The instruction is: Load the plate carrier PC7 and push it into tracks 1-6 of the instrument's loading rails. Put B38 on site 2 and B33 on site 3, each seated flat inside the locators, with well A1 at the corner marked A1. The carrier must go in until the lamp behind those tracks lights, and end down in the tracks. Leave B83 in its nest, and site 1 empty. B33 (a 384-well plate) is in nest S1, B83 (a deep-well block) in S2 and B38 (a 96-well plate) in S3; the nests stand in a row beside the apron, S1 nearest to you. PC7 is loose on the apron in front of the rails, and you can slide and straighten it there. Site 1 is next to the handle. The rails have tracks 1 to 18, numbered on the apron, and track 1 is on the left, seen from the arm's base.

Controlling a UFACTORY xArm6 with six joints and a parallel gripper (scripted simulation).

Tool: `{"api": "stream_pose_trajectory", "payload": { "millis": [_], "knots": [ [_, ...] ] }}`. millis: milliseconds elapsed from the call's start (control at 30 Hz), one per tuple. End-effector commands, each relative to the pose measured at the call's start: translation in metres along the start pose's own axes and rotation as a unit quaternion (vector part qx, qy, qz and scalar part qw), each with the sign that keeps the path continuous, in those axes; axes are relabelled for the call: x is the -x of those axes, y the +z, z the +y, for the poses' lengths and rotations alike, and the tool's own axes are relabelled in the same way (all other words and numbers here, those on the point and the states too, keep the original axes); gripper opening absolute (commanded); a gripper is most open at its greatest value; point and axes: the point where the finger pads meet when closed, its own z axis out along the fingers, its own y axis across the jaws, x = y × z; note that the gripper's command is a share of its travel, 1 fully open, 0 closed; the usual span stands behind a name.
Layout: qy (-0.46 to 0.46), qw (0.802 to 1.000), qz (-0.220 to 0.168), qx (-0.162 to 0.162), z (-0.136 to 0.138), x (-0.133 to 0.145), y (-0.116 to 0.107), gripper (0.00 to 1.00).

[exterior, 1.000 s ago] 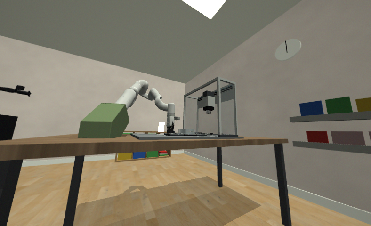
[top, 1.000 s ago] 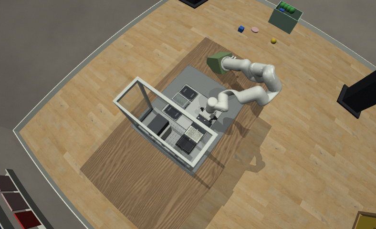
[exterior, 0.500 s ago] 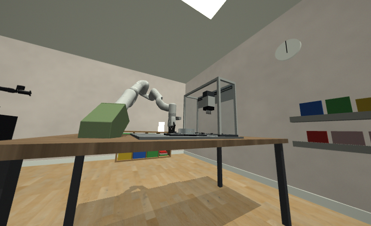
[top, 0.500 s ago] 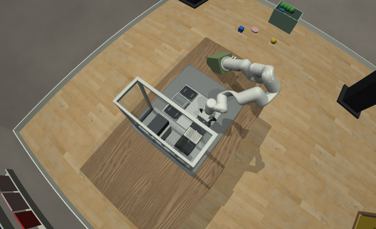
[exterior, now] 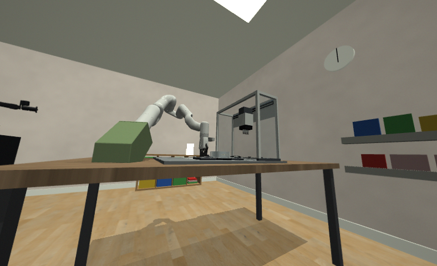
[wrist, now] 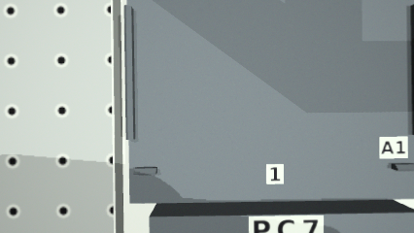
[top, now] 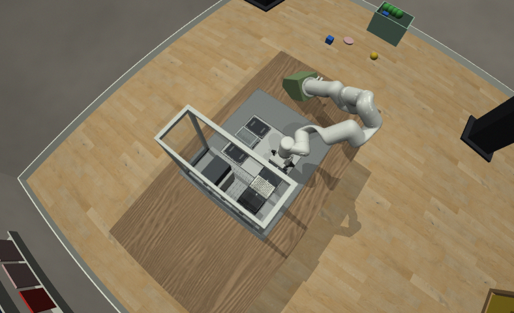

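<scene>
The carrier PC7 (top: 272, 176) (wrist: 219, 121) lies with its far part under the instrument frame. Its site 1 is bare beside the handle. A cream plate with visible wells, apparently B38 (top: 263, 186), is on site 2. A dark plate, apparently B33 (top: 251, 199), is on site 3; its seating is too small to judge. B83 (top: 246, 136) is in the middle nest S2. Nests S1 (top: 257, 126) and S3 (top: 235, 152) look empty. My gripper (top: 282, 158) (exterior: 203, 153) is open and low at the carrier's handle end, holding nothing. The fingers are outside the wrist view. No lit lamp is visible.
The instrument's frame (top: 220, 131) (exterior: 257, 125) rises around the rails (top: 238, 189). Its hanging head (top: 215, 169) (exterior: 245, 119) is left of the carrier in the top view. A perforated light surface (wrist: 36, 87) runs along the carrier's left edge in the wrist view.
</scene>
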Motion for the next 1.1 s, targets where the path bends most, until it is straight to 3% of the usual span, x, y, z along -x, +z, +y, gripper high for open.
{"api": "stream_pose_trajectory", "payload": {
  "millis": [0,1067],
  "knots": [
    [0.0,1.0,0.002,0.0,0.0,-0.005,-0.001,0.82],
    [0.0,1.0,0.002,0.0,0.0,-0.024,-0.001,0.82]
  ]
}}
